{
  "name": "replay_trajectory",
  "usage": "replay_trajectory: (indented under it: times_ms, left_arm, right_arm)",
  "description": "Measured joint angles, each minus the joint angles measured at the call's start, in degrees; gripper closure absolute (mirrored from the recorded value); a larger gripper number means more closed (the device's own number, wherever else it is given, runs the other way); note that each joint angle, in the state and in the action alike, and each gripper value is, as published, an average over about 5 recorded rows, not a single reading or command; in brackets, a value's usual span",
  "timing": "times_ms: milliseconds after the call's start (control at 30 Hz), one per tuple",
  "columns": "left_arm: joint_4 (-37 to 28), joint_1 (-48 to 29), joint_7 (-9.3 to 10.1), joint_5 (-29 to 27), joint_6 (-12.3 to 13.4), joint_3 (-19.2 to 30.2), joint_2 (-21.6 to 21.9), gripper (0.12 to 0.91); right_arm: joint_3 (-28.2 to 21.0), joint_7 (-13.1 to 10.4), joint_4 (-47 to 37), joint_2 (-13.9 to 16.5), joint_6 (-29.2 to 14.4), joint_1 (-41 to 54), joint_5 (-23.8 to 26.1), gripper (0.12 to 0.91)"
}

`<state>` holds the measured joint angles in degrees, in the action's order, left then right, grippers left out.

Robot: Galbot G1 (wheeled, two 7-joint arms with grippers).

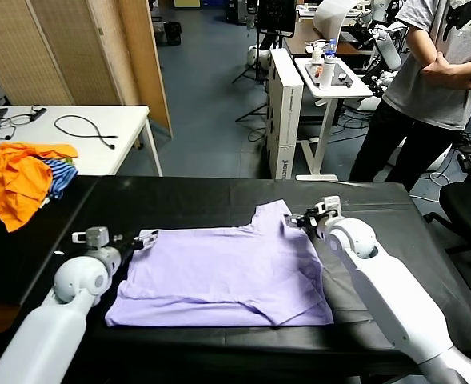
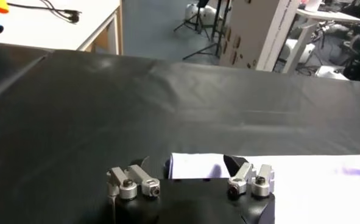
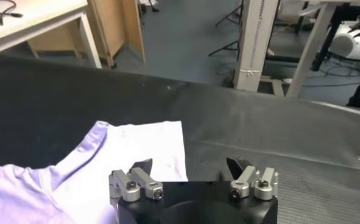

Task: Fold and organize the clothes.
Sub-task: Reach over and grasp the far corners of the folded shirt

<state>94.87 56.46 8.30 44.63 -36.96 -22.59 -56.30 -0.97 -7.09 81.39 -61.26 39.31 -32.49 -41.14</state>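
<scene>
The clothes are one pale lavender T-shirt (image 1: 227,272) lying flat on the black table (image 1: 187,200), with its lower part folded over near the front edge. My left gripper (image 1: 143,238) sits low at the shirt's left sleeve corner. In the left wrist view that gripper (image 2: 189,164) stands open, and a corner of the shirt (image 2: 198,165) lies between its fingers. My right gripper (image 1: 297,218) is at the right sleeve near the collar. In the right wrist view it (image 3: 189,165) is open too, with the sleeve edge (image 3: 161,146) reaching in between its fingers.
A heap of orange garments (image 1: 19,180) with a blue-striped piece (image 1: 59,178) lies at the table's far left. A white table (image 1: 67,128) with cables stands behind it. A person (image 1: 443,72) stands at the back right by a white cart (image 1: 331,76). A black chair (image 1: 467,200) is on the right.
</scene>
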Motion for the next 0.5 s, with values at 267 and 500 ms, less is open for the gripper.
replay_trajectory:
  times_ms: [267,500]
  left_arm:
    - [-0.79,-0.57,-0.2,0.15,0.28,0.06,-0.16,0.3]
    - [-1.82,-1.7,-0.09,1.93,0.28,0.06,-0.27,0.347]
  right_arm:
    - [-0.54,0.06,0.23,0.17,0.18,-0.67,0.0,0.29]
    - [-0.66,0.22,0.38,0.26,0.22,-1.01,-0.03,0.363]
